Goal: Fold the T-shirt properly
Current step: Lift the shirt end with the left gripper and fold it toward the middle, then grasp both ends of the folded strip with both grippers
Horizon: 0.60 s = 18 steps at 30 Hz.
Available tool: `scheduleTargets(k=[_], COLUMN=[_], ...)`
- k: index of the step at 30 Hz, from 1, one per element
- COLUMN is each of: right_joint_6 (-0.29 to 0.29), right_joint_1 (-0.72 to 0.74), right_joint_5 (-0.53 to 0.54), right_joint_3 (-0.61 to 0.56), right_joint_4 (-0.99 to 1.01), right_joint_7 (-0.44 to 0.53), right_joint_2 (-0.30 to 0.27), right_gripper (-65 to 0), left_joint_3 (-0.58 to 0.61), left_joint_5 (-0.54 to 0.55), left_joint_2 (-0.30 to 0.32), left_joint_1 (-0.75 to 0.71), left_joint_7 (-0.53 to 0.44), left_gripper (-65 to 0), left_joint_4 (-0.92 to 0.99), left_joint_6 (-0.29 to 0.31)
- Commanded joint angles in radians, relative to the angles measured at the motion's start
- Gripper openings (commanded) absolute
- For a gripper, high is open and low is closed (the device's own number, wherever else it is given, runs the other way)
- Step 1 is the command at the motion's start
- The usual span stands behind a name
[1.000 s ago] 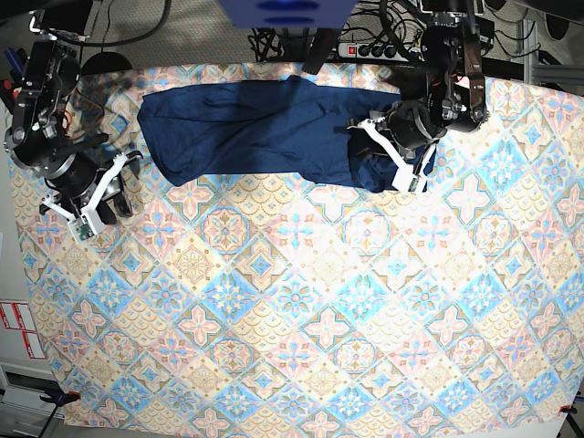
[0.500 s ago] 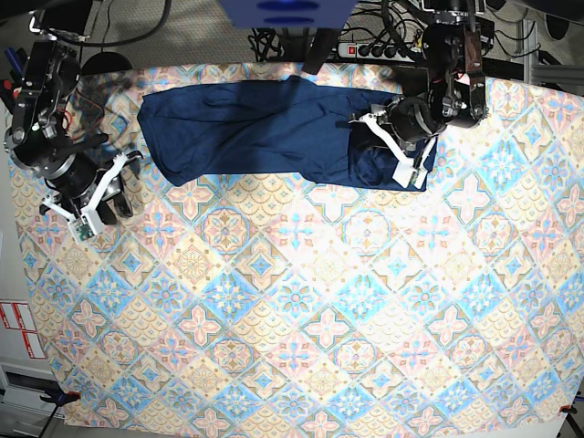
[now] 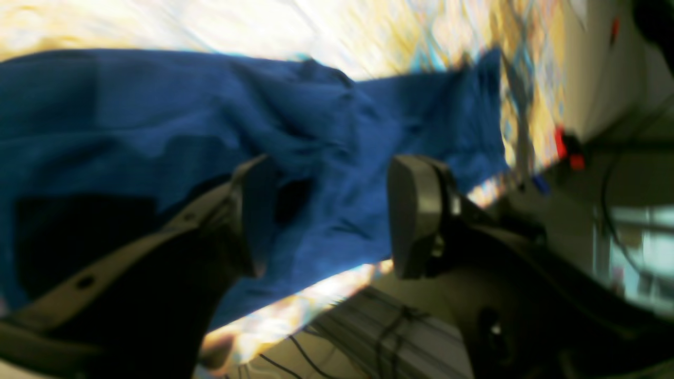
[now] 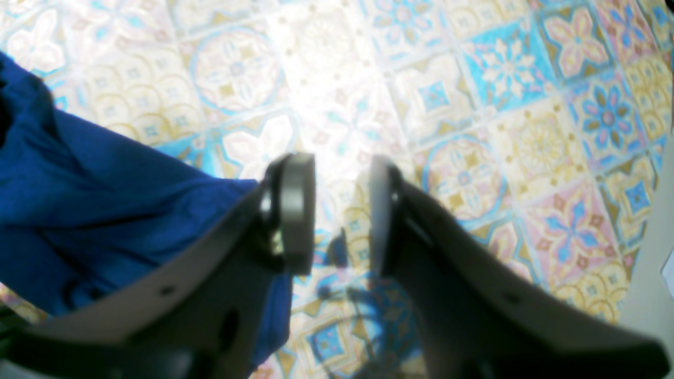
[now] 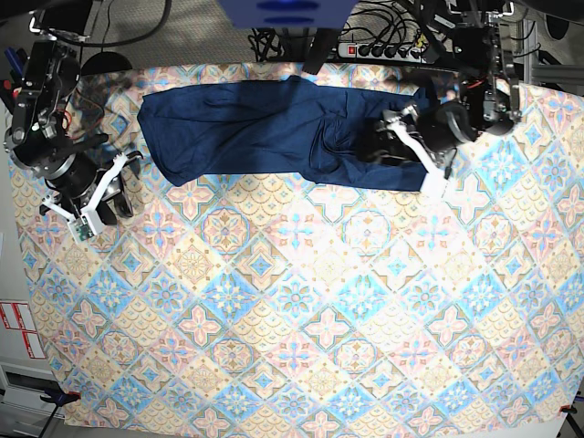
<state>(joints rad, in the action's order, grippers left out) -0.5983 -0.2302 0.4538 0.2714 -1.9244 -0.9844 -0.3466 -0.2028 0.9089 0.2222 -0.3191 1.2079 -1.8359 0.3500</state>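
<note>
We see the patterned tablecloth filling the table, and the shirt stretched along its far edge. Over the shirt's end, the left gripper hovers with fingers apart, fabric showing between them. Beside the other end, the right gripper sits parted over bare cloth.

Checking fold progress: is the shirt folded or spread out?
Not neatly folded: the shirt lies as a long wrinkled band across the tablecloth, bunched near the open left gripper.
</note>
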Motion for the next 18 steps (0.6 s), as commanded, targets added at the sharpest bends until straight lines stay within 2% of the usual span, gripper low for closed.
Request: scheduleTargets(k=[1, 3, 7, 18], right_joint_6=[-0.001, -0.001, -0.001, -0.001], right_joint_1=[0.012, 0.012, 0.013, 0.016], right_joint_5=[0.010, 0.010, 0.010, 0.010], right_joint_3=[0.009, 0.009, 0.009, 0.002], right_joint_4=[-0.016, -0.016, -0.016, -0.014], right_joint_7=[0.020, 0.020, 0.020, 0.019], right_joint_2=[-0.013, -0.013, -0.013, -0.013], right_gripper=[-47.4, -47.4, -47.4, -47.4], left_joint_3=[-0.027, -0.037, 0.026, 0.339], left_joint_5=[0.019, 0.016, -0.004, -0.021], left_joint_2=[0.016, 0.049, 0.092, 0.088], left_joint_1=[-0.008, -0.013, -0.015, 0.024], left_joint_7=[-0.012, -0.012, -0.012, -0.012], left_gripper=[-31.8, -31.8, -31.9, -31.9], left_joint_4=[-0.017, -0.008, 0.068, 0.104], left_joint_6=[0.004, 0.004, 0.004, 0.004])
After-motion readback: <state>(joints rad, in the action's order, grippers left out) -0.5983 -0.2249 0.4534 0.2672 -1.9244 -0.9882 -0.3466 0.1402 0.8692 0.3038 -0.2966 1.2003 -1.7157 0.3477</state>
